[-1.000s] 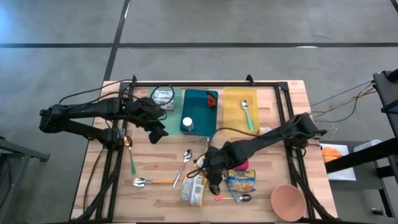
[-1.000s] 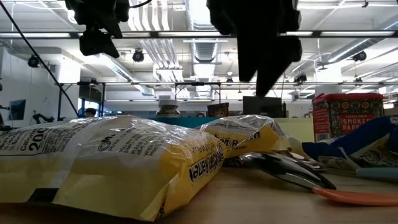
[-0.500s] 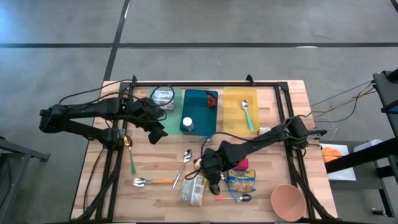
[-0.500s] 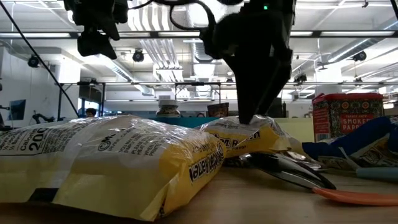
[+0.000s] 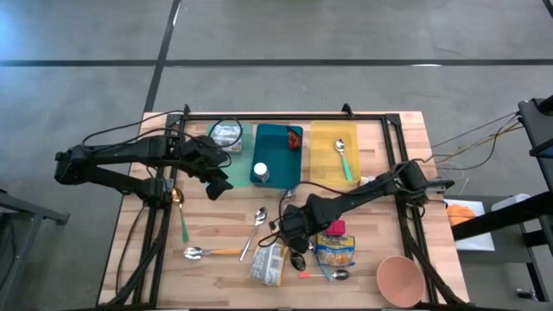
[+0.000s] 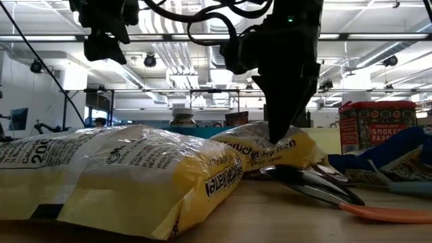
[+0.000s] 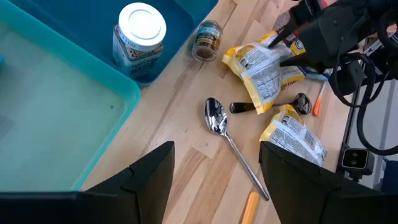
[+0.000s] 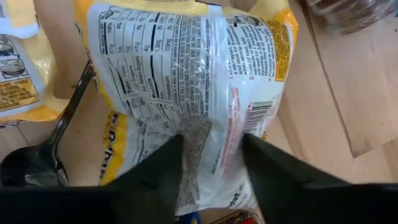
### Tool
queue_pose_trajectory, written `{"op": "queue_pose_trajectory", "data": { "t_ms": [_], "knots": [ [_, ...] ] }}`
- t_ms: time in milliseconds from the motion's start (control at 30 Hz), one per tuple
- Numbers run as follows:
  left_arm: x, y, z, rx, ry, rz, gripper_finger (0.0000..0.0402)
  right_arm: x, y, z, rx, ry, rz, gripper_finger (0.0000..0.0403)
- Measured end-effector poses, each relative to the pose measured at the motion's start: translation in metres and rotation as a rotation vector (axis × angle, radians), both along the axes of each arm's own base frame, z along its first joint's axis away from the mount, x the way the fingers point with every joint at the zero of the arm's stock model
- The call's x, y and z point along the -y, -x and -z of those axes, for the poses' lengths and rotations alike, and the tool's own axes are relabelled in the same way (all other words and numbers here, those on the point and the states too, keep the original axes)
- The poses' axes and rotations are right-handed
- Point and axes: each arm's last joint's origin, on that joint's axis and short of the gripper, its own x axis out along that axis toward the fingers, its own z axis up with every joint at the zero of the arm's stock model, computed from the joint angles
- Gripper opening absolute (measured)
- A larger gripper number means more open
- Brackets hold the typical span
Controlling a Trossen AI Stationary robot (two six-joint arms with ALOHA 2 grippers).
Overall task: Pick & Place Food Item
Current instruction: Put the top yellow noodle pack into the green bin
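Pinching down on the yellow snack bag (image 8: 199,93), our right gripper (image 5: 291,235) sits low near the middle of the table (image 5: 406,130), its two fingers (image 8: 155,174) squeezing a fold of the crinkled film between them. We take the bag by its raised middle seam because the film there gathers into a ridge, which the flat wooden top would not offer. The jaws stand partly closed on that fold; the bag's near end looks tilted up, though we cannot tell whether it is clear of the wood. It lies beside a second yellow packet (image 5: 335,250) and a dark spoon (image 7: 264,106), well short of the three trays. Our left gripper (image 5: 218,184) waits open and empty over the table's left side near the green tray (image 7: 56,112). We judge the blue tray (image 5: 278,164), already holding a white-lidded jar (image 7: 140,32), a likely destination.
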Motion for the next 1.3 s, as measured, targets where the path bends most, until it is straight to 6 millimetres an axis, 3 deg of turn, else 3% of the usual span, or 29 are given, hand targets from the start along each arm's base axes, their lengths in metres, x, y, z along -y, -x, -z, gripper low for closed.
{"op": "queue_pose_trajectory", "data": {
  "t_ms": [167, 233, 433, 800, 1033, 1133, 1300],
  "knots": [
    [0.000, 0.000, 0.000, 0.000, 0.000, 0.000, 0.0240, 0.000, 0.000, -0.002, 0.004, 0.000, -0.002, 0.0035],
    [0.000, 0.000, 0.000, 0.000, 0.000, 0.000, 0.0240, 0.000, 0.000, -0.004, 0.009, -0.001, -0.011, 0.0019],
    [0.000, 0.000, 0.000, 0.000, 0.000, -0.001, 0.0240, 0.001, 0.003, -0.016, 0.036, -0.014, -0.011, 0.0017],
    [0.000, 0.000, 0.000, -0.008, 0.098, -0.130, 0.0240, 0.007, 0.020, -0.066, 0.157, -0.045, 0.025, 0.0009],
    [0.000, -0.001, -0.001, -0.004, 0.098, -0.130, 0.0240, 0.005, 0.018, -0.065, 0.183, -0.037, 0.029, 0.0008],
    [0.000, -0.001, -0.001, -0.004, 0.096, -0.128, 0.0240, 0.005, 0.016, -0.064, 0.176, -0.114, 0.023, 0.0010],
    [0.000, -0.001, -0.001, -0.004, 0.094, -0.124, 0.0240, 0.012, 0.011, -0.065, 0.187, -0.179, 0.066, 0.0062]
  ]
}}
